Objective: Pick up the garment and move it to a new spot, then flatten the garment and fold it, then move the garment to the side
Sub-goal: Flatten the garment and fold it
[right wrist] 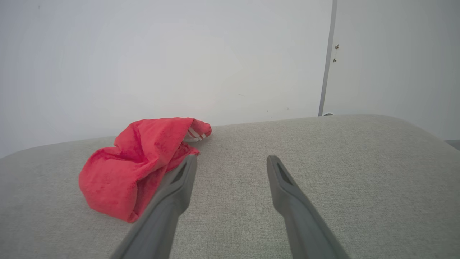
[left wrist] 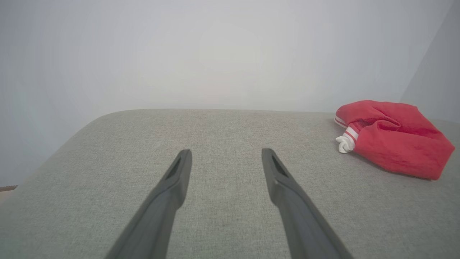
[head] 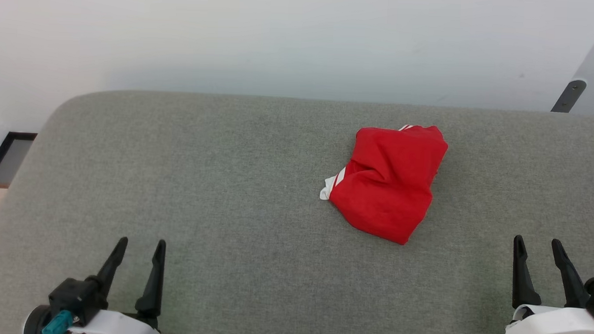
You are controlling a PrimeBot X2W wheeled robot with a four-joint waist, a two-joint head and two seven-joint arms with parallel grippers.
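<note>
The garment is a red jersey with white-and-red striped trim, lying crumpled in a heap right of centre on the grey padded surface. My left gripper stands open at the lower left, far from the heap, nothing between its fingers. At the lower right my right gripper is open too, a short way in front and to the right of the heap. In the left wrist view the garment lies far right of the open left gripper. The right wrist view has the garment left of the open right gripper.
A pale wall rises behind the padded surface's rounded back edge. A grey bracket shows at the upper right. At the far left, beyond the surface's edge, a dark-framed panel stands on the floor. Bare grey fabric stretches left of the heap.
</note>
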